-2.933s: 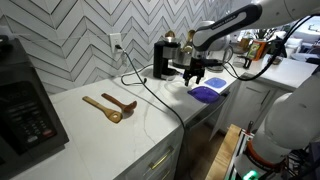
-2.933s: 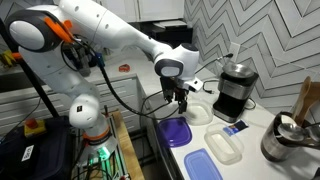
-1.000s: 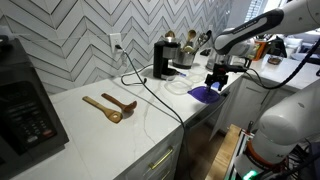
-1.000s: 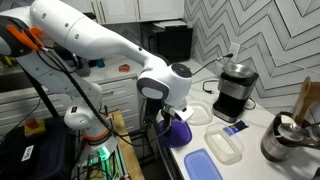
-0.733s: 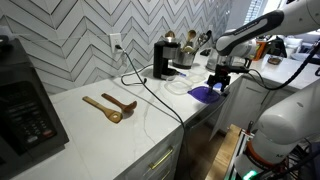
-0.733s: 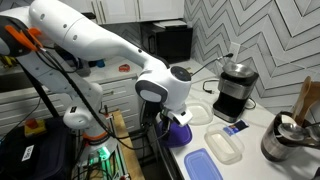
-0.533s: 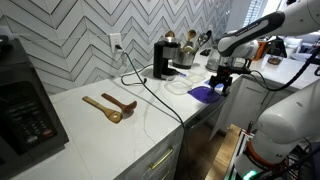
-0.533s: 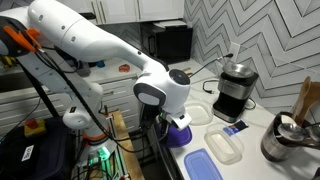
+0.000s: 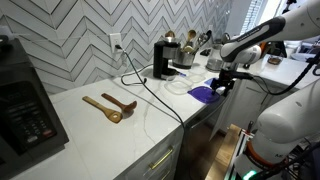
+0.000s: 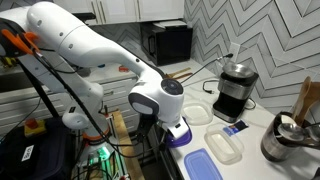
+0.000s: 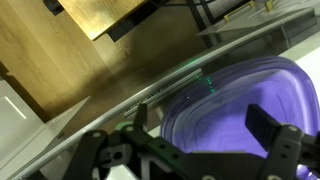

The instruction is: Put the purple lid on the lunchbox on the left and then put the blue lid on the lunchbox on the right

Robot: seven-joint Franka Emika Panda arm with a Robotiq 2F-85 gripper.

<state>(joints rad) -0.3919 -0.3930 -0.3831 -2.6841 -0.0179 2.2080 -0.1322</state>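
I'm bringing the hand [image 9: 221, 82] down to the purple lid's [image 9: 203, 94] three o'clock edge. It's hanging spread wide, gripping nothing. The lid is lying flat near the counter [image 9: 110, 135] edge, so I'm judging grasping comes next.

I see the arm [image 9: 250, 40] reaching in from the right of the picture. Its tool [image 9: 220, 86] points down at the right-hand edge of the purple lid [image 9: 203, 94]. The lid lies flat on the white surface [image 9: 100, 135], near its far right end. Behind the lid stand a black countertop machine [image 9: 162, 60] and a metal pot of utensils. A black cable [image 9: 160, 100] runs from the wall outlet [image 9: 117, 42] across the surface. Two wooden spoons [image 9: 110, 106] lie well apart from the lid, towards a black keypad unit [image 9: 25, 100].
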